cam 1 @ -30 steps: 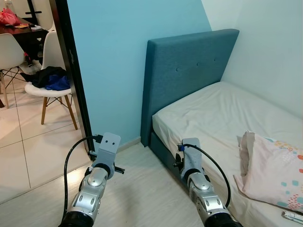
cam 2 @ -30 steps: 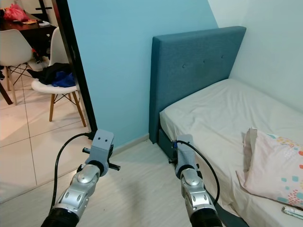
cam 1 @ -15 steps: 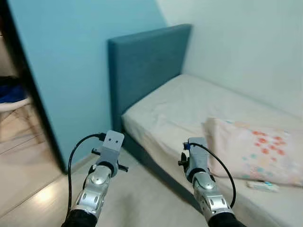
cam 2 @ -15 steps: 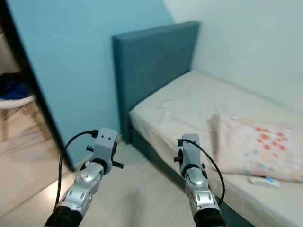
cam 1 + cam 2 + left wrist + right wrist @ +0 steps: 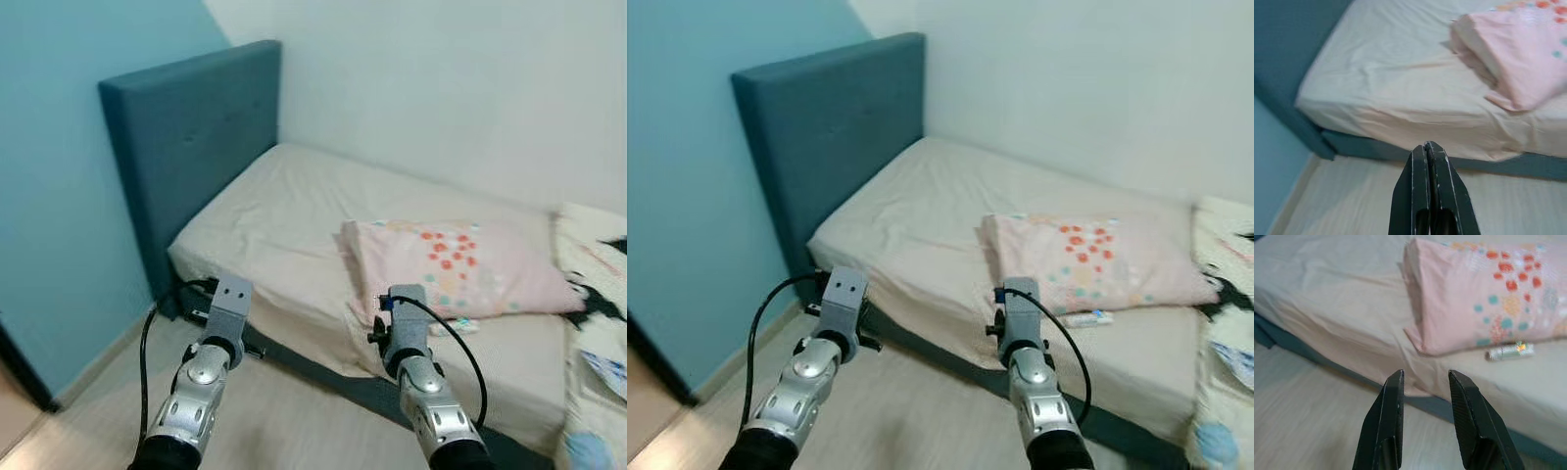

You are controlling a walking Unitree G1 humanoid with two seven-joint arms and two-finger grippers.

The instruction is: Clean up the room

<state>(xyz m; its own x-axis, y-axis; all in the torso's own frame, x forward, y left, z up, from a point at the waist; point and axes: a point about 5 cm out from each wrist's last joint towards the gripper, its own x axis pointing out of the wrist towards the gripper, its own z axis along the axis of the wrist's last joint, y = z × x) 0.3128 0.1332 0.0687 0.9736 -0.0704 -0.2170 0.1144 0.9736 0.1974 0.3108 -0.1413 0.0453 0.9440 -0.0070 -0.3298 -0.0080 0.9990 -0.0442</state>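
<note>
Robot faces the bed with both grippers empty, nothing yet picked up.

Head views: the bed (image 5: pixel 294 225) runs from a blue headboard (image 5: pixel 186 127) along the wall; a pink pillow (image 5: pixel 460 264) lies mid-mattress, out of its usual place by the headboard, and a small remote (image 5: pixel 1085 318) lies just beside its near edge. A patterned blanket (image 5: pixel 598 294) is bunched at the right. Both arms are raised over the floor (image 5: pixel 294 411), short of the bed.
Left wrist view: left gripper (image 5: pixel 1426 147) has fingers pressed together, aimed at the mattress edge.
Right wrist view: right gripper (image 5: pixel 1425 377) has fingers narrowly apart, pointed toward pillow and remote, probably the first targets.
</note>
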